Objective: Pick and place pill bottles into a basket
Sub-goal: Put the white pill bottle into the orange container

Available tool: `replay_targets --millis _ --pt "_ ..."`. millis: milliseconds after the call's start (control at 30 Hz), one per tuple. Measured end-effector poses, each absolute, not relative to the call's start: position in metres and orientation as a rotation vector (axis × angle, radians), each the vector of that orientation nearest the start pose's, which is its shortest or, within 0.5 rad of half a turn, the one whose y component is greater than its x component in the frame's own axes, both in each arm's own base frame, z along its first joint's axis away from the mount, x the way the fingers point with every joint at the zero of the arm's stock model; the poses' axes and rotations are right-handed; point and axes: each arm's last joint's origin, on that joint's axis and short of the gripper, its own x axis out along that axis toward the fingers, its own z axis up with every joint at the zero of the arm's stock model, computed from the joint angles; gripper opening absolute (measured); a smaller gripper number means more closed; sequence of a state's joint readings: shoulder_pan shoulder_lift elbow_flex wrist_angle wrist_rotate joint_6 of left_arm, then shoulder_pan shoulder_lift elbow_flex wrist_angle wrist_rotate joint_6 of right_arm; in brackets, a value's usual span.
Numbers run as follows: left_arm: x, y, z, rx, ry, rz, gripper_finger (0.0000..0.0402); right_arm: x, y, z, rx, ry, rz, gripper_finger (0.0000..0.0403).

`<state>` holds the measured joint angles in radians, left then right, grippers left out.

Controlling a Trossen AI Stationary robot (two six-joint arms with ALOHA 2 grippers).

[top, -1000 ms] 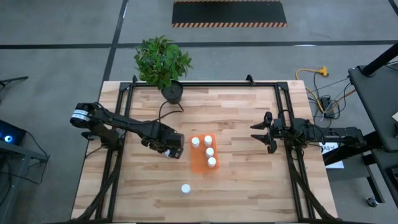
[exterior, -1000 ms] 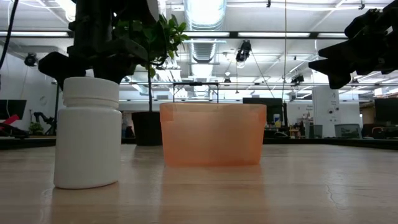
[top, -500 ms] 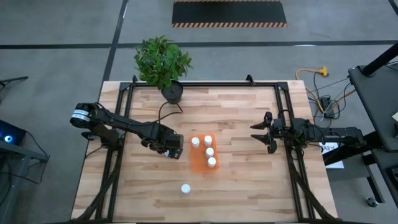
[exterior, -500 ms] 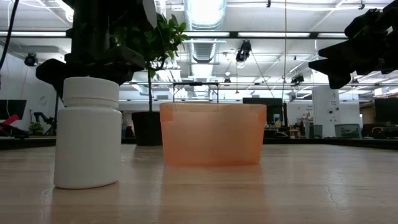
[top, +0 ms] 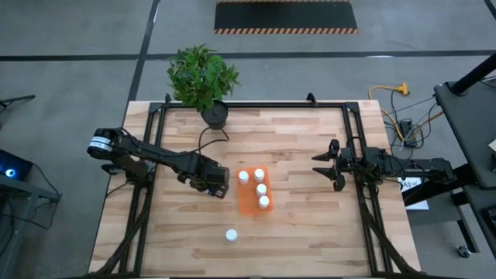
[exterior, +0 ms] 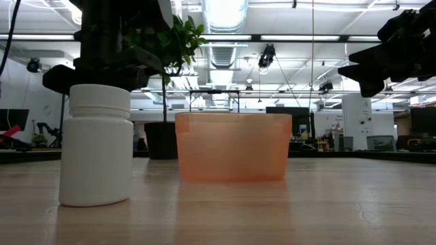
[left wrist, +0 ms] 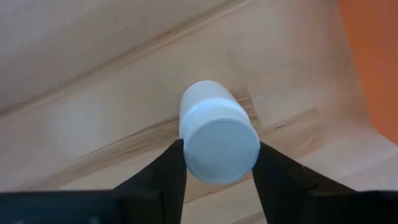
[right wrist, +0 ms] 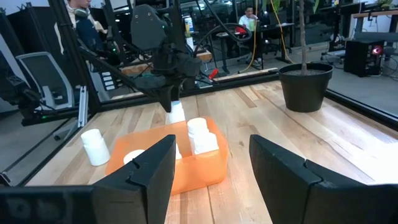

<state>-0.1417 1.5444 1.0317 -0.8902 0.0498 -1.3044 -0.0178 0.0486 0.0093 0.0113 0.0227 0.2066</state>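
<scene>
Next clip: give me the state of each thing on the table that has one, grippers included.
left gripper: shut on a pill bottle beside the basket.
right gripper: open, empty, waiting at the table's right side.
basket: upright, four bottles standing inside.
loose bottle: upright on the table, untouched.

Four small white pill bottles [top: 259, 187] stand in the small orange plastic basket [top: 249, 206]; a fifth [top: 231, 235] stands apart on the wooden table [top: 302, 225].
</scene>
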Motion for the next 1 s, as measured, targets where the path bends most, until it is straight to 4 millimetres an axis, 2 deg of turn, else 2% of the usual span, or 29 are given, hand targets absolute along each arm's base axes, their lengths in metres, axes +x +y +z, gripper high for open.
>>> replay_targets --millis 200,367,500,1000 --pt "0.270 -0.041 0.206 -0.950 1.319 0.668 0.0140 0.100 -0.002 0.164 0.206 0.024 -0.043 0.0194" --pt "0.276 -0.042 0.218 -0.876 1.321 0.540 0.0140 0.100 -0.002 0.164 0.206 0.024 -0.043 0.0194" --pt "0.281 -0.044 0.233 -0.817 1.311 0.447 0.0140 0.100 -0.002 0.164 0.207 0.024 -0.043 0.0194" --pt "0.293 -0.045 0.294 -0.645 1.267 0.296 0.0139 0.100 -0.002 0.164 0.206 0.024 -0.043 0.0194"
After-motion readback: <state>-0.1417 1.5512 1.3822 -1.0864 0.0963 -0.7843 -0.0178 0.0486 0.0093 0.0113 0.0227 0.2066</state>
